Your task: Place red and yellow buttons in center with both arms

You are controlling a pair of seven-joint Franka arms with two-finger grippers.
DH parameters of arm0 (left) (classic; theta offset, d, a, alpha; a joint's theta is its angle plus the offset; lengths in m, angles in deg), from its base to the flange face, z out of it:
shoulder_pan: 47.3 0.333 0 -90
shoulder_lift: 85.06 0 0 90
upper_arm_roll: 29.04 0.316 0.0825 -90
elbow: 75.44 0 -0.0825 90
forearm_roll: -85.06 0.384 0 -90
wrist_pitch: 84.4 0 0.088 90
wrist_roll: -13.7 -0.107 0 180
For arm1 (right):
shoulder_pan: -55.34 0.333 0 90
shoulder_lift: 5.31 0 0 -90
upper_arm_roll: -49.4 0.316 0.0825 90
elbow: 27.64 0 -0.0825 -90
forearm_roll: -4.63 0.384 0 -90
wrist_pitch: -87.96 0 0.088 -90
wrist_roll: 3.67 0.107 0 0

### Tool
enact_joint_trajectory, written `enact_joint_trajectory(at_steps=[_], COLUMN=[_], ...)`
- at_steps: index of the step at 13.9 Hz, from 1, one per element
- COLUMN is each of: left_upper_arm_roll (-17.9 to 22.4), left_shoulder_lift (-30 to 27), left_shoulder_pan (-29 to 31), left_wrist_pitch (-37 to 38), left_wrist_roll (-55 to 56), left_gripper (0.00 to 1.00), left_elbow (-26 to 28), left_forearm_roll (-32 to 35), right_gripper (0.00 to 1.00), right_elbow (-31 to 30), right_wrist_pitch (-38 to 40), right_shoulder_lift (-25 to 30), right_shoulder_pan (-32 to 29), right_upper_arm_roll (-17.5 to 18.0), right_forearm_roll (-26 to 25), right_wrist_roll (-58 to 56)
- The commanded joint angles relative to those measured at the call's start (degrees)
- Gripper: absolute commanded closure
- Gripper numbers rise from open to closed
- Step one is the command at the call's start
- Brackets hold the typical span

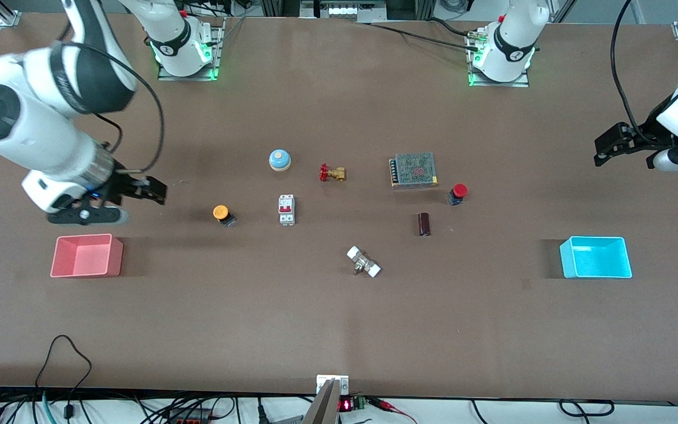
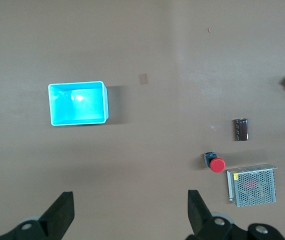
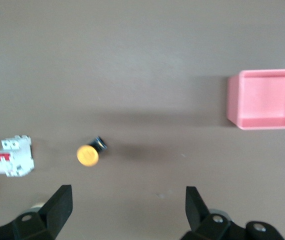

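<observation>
The orange-yellow button (image 1: 221, 213) lies on the brown tabletop (image 1: 327, 318), beside a white breaker, toward the right arm's end. It also shows in the right wrist view (image 3: 88, 155). The red button (image 1: 458, 192) stands beside a metal mesh box toward the left arm's end, and shows in the left wrist view (image 2: 216, 164). My right gripper (image 1: 152, 192) is open and empty, over bare table between the pink bin and the yellow button; it also shows in its wrist view (image 3: 127, 195). My left gripper (image 1: 607, 145) is open and empty over bare table at the left arm's end, and in its wrist view (image 2: 131, 200).
A pink bin (image 1: 87, 255) and a cyan bin (image 1: 595, 257) stand at opposite ends. In the middle lie a blue dome bell (image 1: 279, 159), a red-handled brass valve (image 1: 332, 173), a white breaker (image 1: 286, 209), a mesh box (image 1: 414, 169), a dark cylinder (image 1: 424, 224) and a white fitting (image 1: 364, 262).
</observation>
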Motion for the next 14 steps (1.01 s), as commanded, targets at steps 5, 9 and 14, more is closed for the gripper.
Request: enact_joint_trajectory(at_steps=[5, 9, 14], left_upper_arm_roll=[0.4, 0.4, 0.4], left_shoulder_lift=[1.2, 1.4, 1.4], left_shoulder_pan=[-0.5, -0.5, -0.6], left_wrist_pitch=[2.3, 2.5, 2.7], left_wrist_roll=[-0.9, -0.9, -0.9], left_gripper=[0.00, 0.00, 0.00], left_elbow=[-1.9, -2.2, -2.3], left_forearm_roll=[-0.8, -0.8, -0.8], right_gripper=[0.00, 0.00, 0.00], right_elbow=[3.3, 3.3, 3.7], right_wrist_pitch=[9.5, 13.6, 12.9], right_shoulder_lift=[6.9, 7.7, 7.0], right_shoulder_pan=[-4.2, -2.0, 3.8], right_upper_arm_roll=[-4.6, -5.0, -10.3], right_forearm_roll=[2.0, 2.1, 1.9], right_wrist_roll=[-7.7, -7.3, -7.8])
